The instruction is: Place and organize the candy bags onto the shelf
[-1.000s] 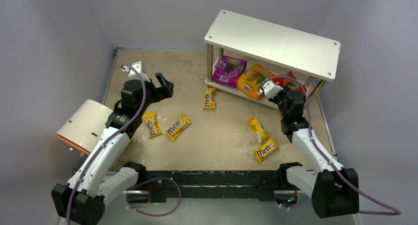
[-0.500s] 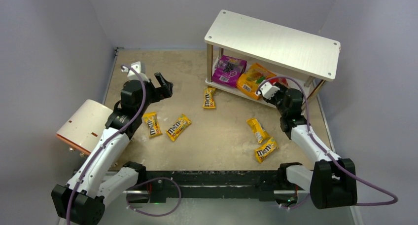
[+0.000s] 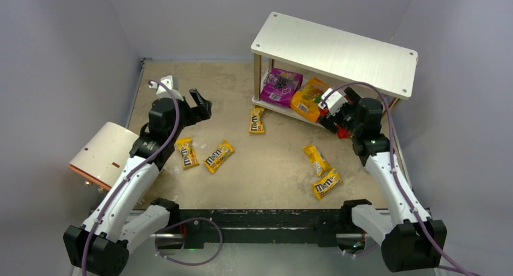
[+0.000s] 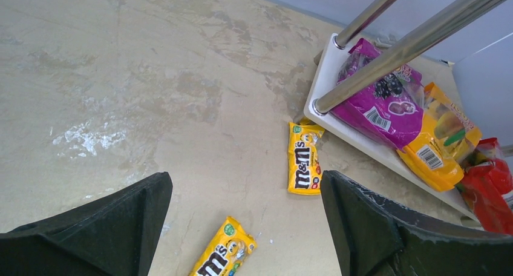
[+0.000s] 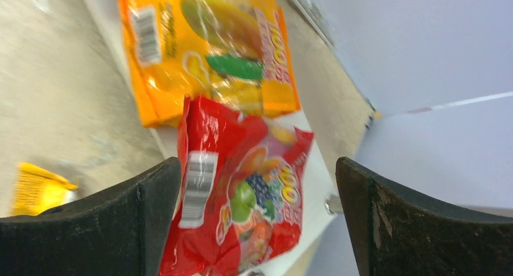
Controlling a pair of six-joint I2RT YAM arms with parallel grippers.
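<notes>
Right hand (image 5: 259, 167) open, fingers spread either side of red bag (image 5: 242, 203). Bag on shelf (image 3: 339, 52) lower board, centre-right, beside orange bag (image 5: 205, 46). Left hand (image 4: 245, 178) open, centre-left over counter (image 3: 272, 161).

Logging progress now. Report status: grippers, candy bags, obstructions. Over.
Left gripper open, empty. Right gripper open at red pouch on shelf, lower tier. Five M&M's packets on table. No obstruction seen.
</notes>
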